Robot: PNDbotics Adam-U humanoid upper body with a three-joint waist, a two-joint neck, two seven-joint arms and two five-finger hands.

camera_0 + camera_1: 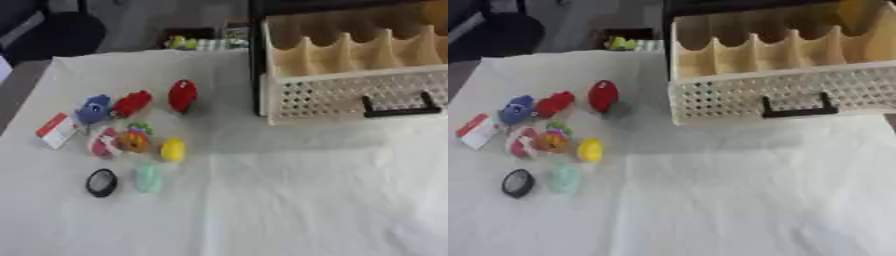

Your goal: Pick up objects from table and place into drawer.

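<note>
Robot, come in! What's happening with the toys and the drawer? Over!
Neither hand in view. Small toys clustered on white cloth, red egg-shaped toy nearest the open cream perforated drawer. Drawer compartments look empty. Nothing between toys and drawer.

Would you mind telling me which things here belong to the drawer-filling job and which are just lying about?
For the job:
- drawer, open
- red egg-shaped thing
- smaller red thing
- blue toy
- red and white card
- orange toy
- yellow thing
- pale green thing
- black oval

Lying about:
- yellow-green things beyond the table
</note>
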